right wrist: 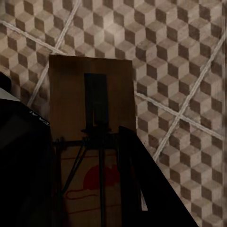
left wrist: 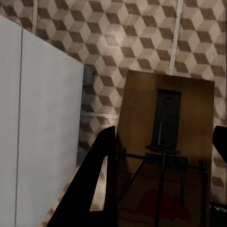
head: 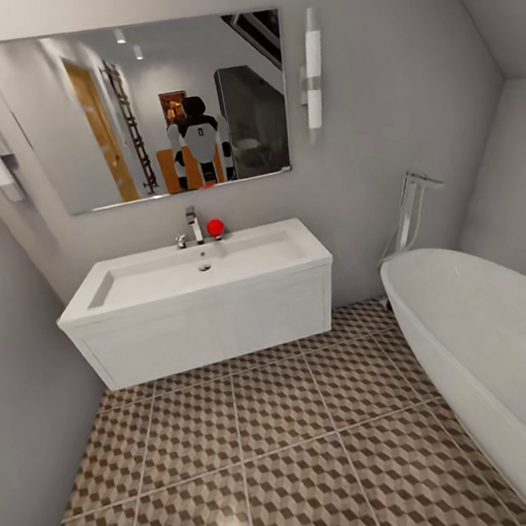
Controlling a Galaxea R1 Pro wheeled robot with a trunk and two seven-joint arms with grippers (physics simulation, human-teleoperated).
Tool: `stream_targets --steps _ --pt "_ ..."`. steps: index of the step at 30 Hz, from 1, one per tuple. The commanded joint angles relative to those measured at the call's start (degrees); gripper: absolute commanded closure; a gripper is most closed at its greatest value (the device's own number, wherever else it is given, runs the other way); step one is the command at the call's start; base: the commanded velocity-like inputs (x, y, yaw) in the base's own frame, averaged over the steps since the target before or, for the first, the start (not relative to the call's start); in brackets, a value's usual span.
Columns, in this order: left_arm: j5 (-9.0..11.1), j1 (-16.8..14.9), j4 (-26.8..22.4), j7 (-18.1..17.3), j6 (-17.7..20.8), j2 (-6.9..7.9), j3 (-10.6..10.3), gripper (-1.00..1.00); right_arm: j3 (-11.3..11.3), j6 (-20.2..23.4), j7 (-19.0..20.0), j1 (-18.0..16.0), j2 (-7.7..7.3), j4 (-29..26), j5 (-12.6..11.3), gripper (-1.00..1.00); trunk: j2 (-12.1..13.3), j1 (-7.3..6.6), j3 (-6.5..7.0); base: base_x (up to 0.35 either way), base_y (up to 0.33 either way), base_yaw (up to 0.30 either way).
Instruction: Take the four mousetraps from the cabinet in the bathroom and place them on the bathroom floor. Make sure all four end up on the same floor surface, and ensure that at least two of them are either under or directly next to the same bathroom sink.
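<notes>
A brown mousetrap [left wrist: 163, 156] sits between the two dark fingers [left wrist: 97, 189] of the left claw [left wrist: 161, 189], held above the floor [left wrist: 142, 33]. Its flat wooden board carries a dark metal plate and thin wire parts, with a faint red print near the claw end. Beside it stands a white panel [left wrist: 38, 127], over the cube-patterned tiles and pale grout lines.

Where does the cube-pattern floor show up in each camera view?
Head view: bathroom floor fills the lower half, below the sink.
Left wrist view: behind a mousetrap.
Right wrist view: behind the same mousetrap.
Shared landmark: pale grout lines.
</notes>
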Motion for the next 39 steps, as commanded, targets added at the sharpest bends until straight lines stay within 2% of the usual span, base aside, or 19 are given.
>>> stream_targets --steps 1,9,29,39 --pt "0.3 0.0 0.0 0.2 0.1 -0.01 -0.5 1.00 0.2 -0.4 0.0 -0.1 0.02 0.3 0.0 1.00 0.0 0.04 -0.06 0.334 0.000 0.000" --pt "0.2 0.0 0.0 0.2 0.1 -0.01 -0.5 1.00 0.2 -0.4 0.0 -0.1 0.08 0.3 0.0 1.00 0.0 0.04 -0.06 0.334 -0.070 0.085" --pt "0.2 0.0 0.0 0.2 0.1 -0.07 -0.5 1.00 0.2 -0.4 0.0 -0.1 0.11 0.3 0.0 1.00 0.0 0.04 -0.06 0.327 -0.171 0.282" --pt "0.2 0.0 0.0 0.2 0.1 -0.07 -0.5 1.00 0.2 -0.4 0.0 -0.1 0.02 0.3 0.0 1.00 0.0 0.04 -0.06 0.326 -0.147 0.054"
